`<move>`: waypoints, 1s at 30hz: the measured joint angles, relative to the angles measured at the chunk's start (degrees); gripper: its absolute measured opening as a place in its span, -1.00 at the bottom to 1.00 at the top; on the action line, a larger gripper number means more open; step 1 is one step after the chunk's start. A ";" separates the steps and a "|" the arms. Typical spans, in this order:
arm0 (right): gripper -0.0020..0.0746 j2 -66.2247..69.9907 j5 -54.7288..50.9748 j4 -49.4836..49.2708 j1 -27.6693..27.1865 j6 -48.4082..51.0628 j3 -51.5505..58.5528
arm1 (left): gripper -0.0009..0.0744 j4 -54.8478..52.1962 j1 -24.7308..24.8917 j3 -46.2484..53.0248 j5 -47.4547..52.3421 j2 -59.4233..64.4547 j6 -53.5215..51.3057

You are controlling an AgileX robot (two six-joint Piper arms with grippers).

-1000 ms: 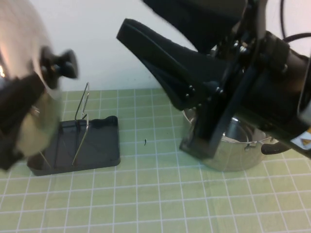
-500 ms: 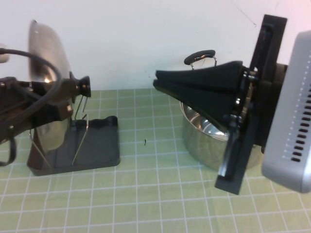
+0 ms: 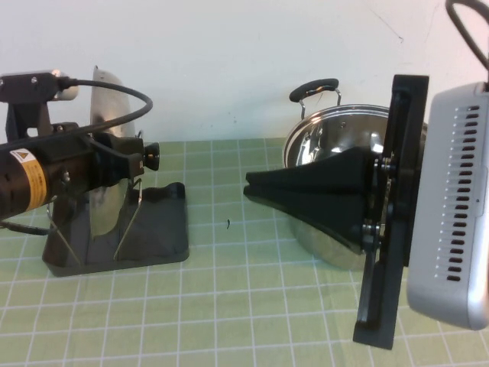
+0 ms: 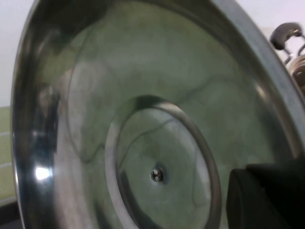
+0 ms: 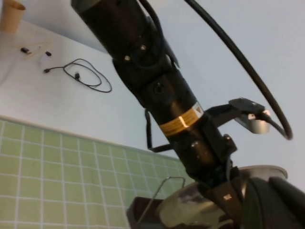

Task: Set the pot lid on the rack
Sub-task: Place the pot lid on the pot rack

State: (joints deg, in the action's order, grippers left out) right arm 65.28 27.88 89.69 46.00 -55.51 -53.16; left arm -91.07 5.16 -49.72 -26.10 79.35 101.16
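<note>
Green grid mat: left hand (image 3: 126, 162) grips pot lid (image 3: 105, 115) upright, knob (image 3: 150, 157) rightward; right hand (image 3: 256, 187) closed, empty.

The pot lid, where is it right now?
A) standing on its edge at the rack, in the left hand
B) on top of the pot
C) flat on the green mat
A: the pot lid stands upright over the black rack with the left hand on its rim, while the pot sits open behind the right hand.
</note>
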 joint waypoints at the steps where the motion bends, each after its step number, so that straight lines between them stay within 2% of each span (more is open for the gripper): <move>1: -0.95 0.00 0.10 0.54 0.00 -1.03 0.00 | -0.73 0.00 0.00 -0.12 0.00 0.43 -0.18; 10: -0.95 0.00 2.05 2.71 0.00 -4.54 0.00 | -0.68 -4.59 0.00 -0.43 0.12 2.11 -1.61; 13: -0.95 0.00 2.15 2.71 0.00 -4.54 0.00 | -0.37 -5.57 0.00 -0.56 -0.13 2.11 -1.71; 15: -0.95 0.00 2.15 2.71 0.00 -5.01 0.00 | -0.06 -6.19 0.00 -0.56 -0.13 2.11 -1.85; 18: -0.95 0.00 2.15 2.71 0.00 -5.40 0.00 | 0.22 -8.20 0.00 -0.56 0.93 2.11 -2.61; 22: -0.95 0.00 2.15 2.71 0.00 -5.58 0.00 | 0.32 -9.07 0.00 -0.56 2.48 2.11 -3.03; 30: -0.95 0.00 2.15 2.71 0.00 -5.81 0.00 | 0.35 -9.42 0.00 -0.56 7.66 -0.30 -3.02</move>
State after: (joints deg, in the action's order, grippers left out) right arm 65.28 30.02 92.40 46.00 -61.31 -53.16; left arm -100.49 5.16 -50.28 -18.44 79.05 98.13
